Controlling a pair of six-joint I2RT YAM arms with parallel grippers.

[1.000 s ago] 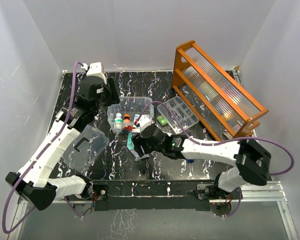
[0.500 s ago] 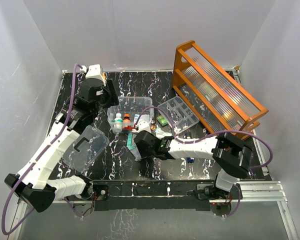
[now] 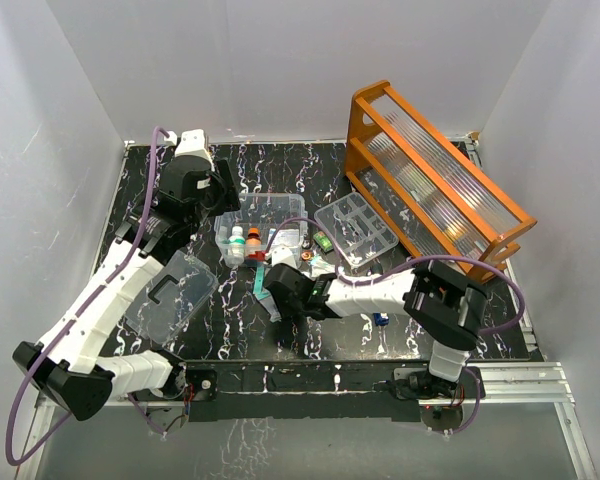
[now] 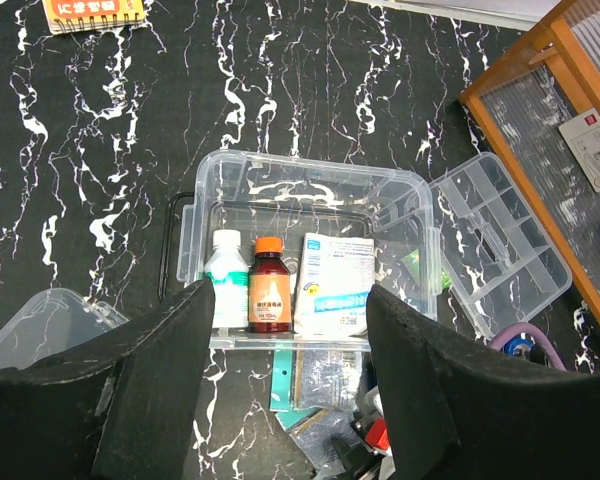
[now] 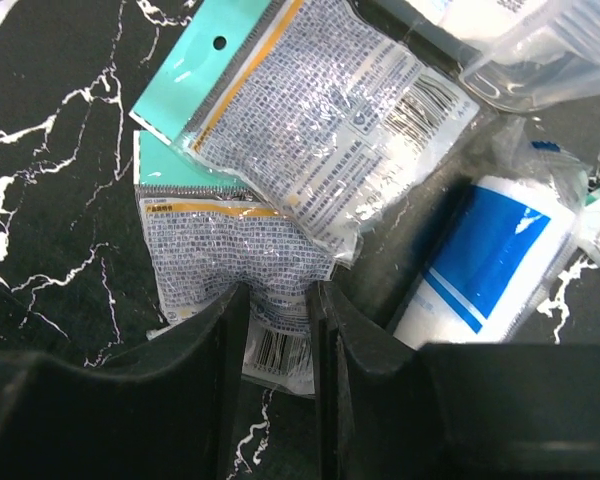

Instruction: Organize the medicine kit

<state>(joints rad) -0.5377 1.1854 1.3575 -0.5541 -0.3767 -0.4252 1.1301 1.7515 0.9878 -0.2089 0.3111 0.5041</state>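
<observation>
Pinching sachet (image 5: pixel 230 250) between near-closed jaws: right gripper (image 5: pixel 277 295), just in front of kit (image 4: pixel 300 168). Hovering above kit, jaws wide apart, holding nothing: left gripper (image 4: pixel 290 300). Kit at table (image 3: pixel 310 165) centre, uncovered, containing white bottle (image 4: pixel 225 285), brown bottle (image 4: pixel 269 290), carton (image 4: pixel 335 285). Lid (image 3: pixel 170 293) flat on table, left of kit, apart from it.

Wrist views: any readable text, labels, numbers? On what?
Nothing reads clearly.
On the orange-capped bottle: label print blurred.
On the white box: blue print too small.
On the yellow booklet: red lettering blurred, cropped.
On the upper silver packet: fine print and barcode digits too small.
On the lower silver packet: same, barcode digits unreadable.
</observation>
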